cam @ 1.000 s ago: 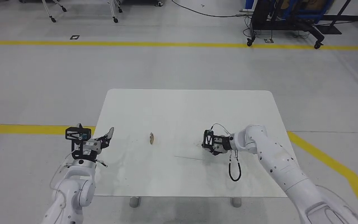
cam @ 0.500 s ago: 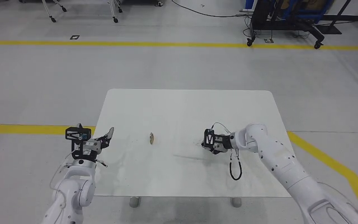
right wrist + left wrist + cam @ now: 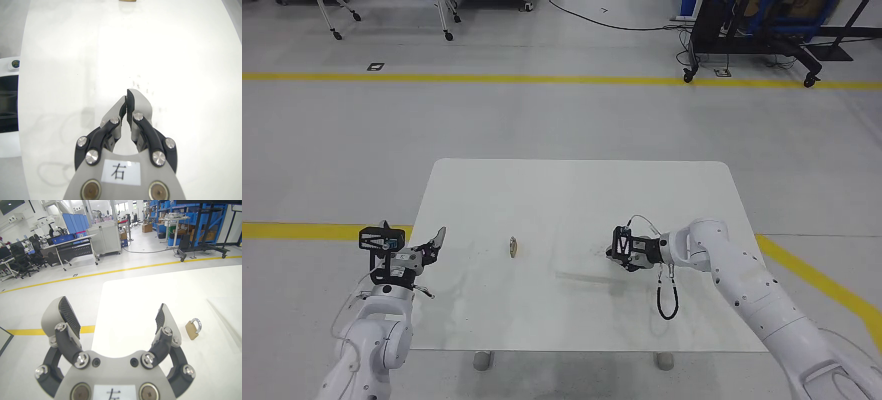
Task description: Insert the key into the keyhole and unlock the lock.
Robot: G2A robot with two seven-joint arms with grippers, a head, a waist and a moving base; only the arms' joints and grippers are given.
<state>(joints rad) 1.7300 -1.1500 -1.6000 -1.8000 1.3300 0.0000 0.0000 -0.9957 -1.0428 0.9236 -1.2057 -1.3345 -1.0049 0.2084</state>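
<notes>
- The left claw (image 3: 113, 315) is spread wide, with nothing between its ribbed pads (image 3: 68, 315). It sits at the left edge of the white surface (image 3: 572, 190), partly over the floor.
- The right claw (image 3: 126, 97) is pressed together at the tips, low over the right half of the surface. I cannot tell whether a key sits between its pads.
- The padlock (image 3: 193, 329) has a brass body and a silver shackle. It lies on the surface between the two claws, apart from both.
- In the left wrist view the shackle looks seated in the body, and nothing touches the padlock.
- In the right wrist view the padlock lies well ahead of the closed tips, cut off by the top edge of the picture.
- A black looped cable (image 3: 667, 300) hangs from the right arm, behind the claw.
- Small dark specks (image 3: 140, 85) mark the surface just past the right claw's tips.
</notes>
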